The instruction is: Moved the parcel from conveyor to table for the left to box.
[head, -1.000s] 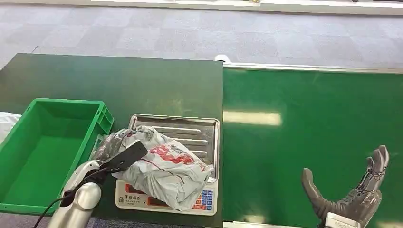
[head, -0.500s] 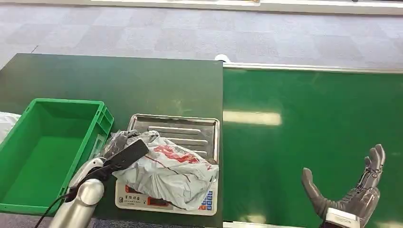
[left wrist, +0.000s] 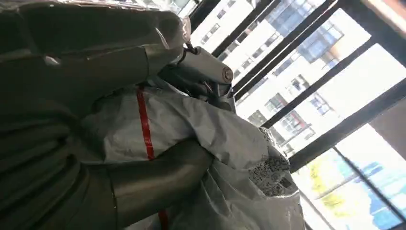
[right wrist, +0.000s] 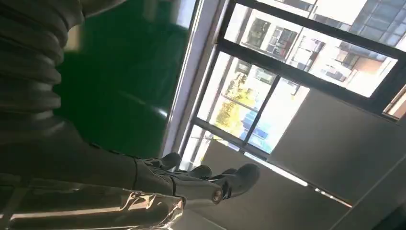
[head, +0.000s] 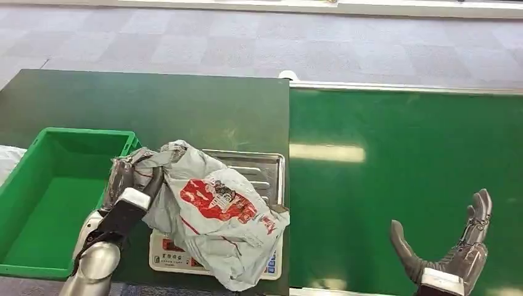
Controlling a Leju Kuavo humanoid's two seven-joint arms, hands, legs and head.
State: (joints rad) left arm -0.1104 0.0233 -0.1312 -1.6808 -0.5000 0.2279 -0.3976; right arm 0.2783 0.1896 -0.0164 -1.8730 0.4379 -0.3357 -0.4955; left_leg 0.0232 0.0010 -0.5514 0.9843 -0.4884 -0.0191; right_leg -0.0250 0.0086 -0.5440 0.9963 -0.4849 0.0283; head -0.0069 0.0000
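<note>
The parcel (head: 216, 216) is a crumpled grey plastic mailer with a red print; it hangs lifted above the steel scale (head: 265, 169) on the dark green table. My left hand (head: 132, 179) grips its left end, next to the rim of the green box (head: 37, 203). The left wrist view has the thumb and fingers (left wrist: 158, 177) wrapped round the parcel (left wrist: 206, 134), a barcode label on its skin. Over the bright green conveyor (head: 401, 160), at the lower right, my right hand (head: 459, 250) is open with fingers spread and nothing in it; its fingers (right wrist: 210, 179) stand apart in the right wrist view.
The green box stands open and empty at the table's left. The scale's display panel (head: 166, 259) lies near the table's front edge. A white thing (head: 7, 157) peeks in at the far left. Grey carpet floor lies beyond the table and conveyor.
My left hand has closed on the parcel and lifted its left end up off the scale, toward the box. The right hand has barely shifted.
</note>
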